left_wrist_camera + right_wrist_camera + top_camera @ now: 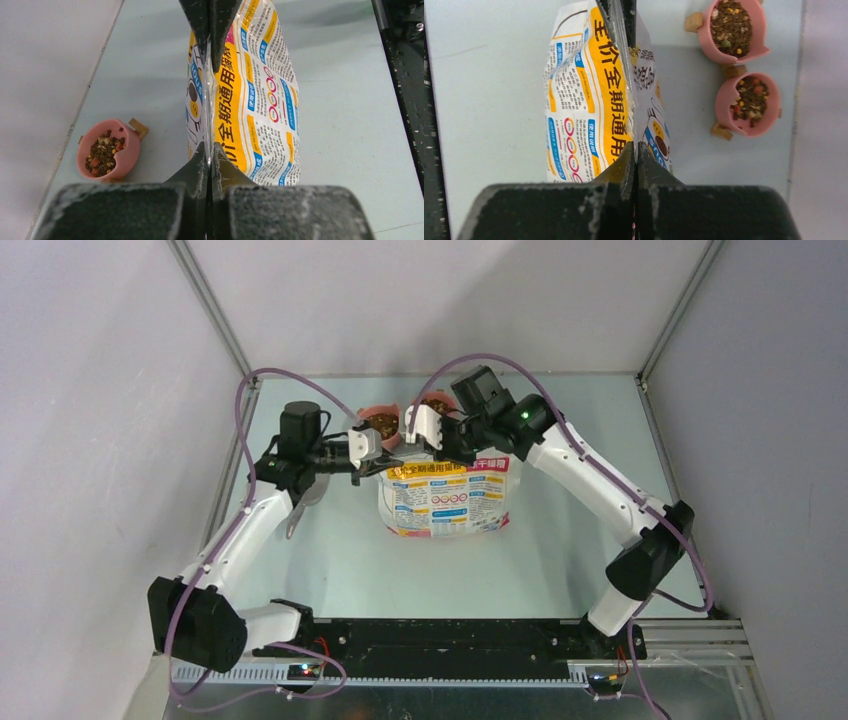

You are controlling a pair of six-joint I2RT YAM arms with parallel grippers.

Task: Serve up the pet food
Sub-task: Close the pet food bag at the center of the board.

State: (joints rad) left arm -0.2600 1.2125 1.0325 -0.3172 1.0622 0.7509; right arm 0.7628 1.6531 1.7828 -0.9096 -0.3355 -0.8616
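**At the Table's Far End, Two Grippers Pinched One Bag**

Near the back wall, the left gripper and the right gripper were each closed tight on the top seam of the printed bag. They held it close together near its left end, with only the film between their fingers.

The likeliest trouble from there was an uneven pull. If one arm tugged harder or sooner than the other, the film could slip from a pinch or tear crookedly. The bag could then tip and scatter its contents over the table. A swing toward the back could also knock the bowls, which stood just behind the bag.

Two pink bowls sat close beside each other there, the nearer bowl and the farther bowl. The pet food lay in both, a mixed brown heap flecked with red and yellow, filling each well up. What the bag held could not be seen, since its mouth was pinched shut.
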